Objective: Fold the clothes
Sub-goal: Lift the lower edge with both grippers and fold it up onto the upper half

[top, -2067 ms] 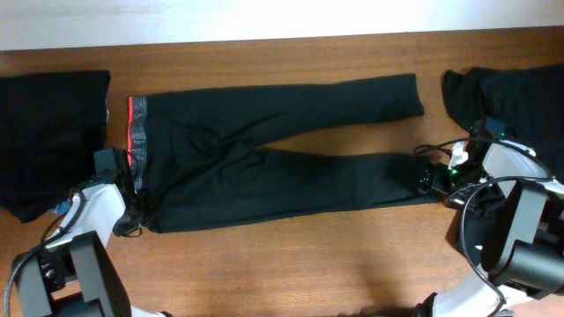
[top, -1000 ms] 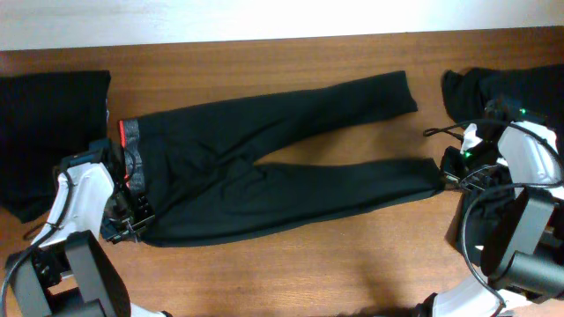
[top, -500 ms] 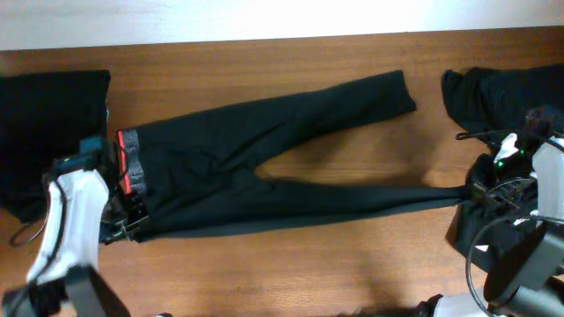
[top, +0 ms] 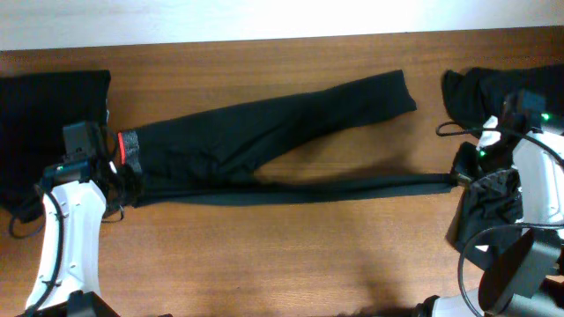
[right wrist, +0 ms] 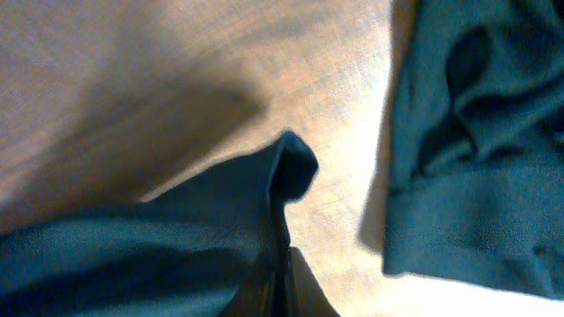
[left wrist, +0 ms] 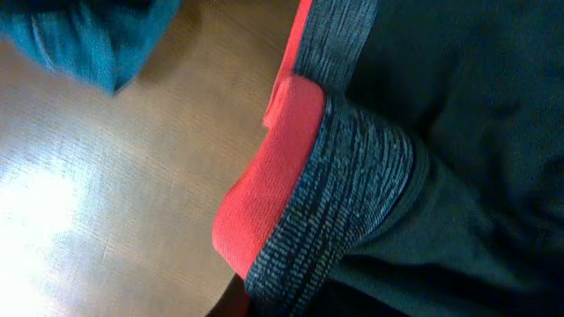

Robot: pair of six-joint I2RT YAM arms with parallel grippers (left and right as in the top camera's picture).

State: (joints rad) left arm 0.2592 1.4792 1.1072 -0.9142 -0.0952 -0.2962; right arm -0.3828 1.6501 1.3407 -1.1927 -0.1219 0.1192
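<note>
Black trousers (top: 264, 132) lie stretched across the middle of the worktop (top: 264, 255); left jaws are clamped on the red-edged grey waistband (left wrist: 344, 202) near the left edge; right jaws pinch the nearer leg's hem (right wrist: 282, 176) by the right edge, pulling it taut; the left wrist view alone shows the waistband's speckled knit doubled over.

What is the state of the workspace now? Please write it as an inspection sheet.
Surface: brown wooden table.
Job's things: black trousers stretched lengthwise, near leg taut between the arms; black garment at left edge; black pile at right edge.
Clutter: nothing seen.
Grippers: left gripper, jaws shut on the waistband; right gripper, jaws shut on the leg hem.
Cables: left-arm cable; right-arm cable, both black loops.
Surroundings: white strip beyond the table.
</note>
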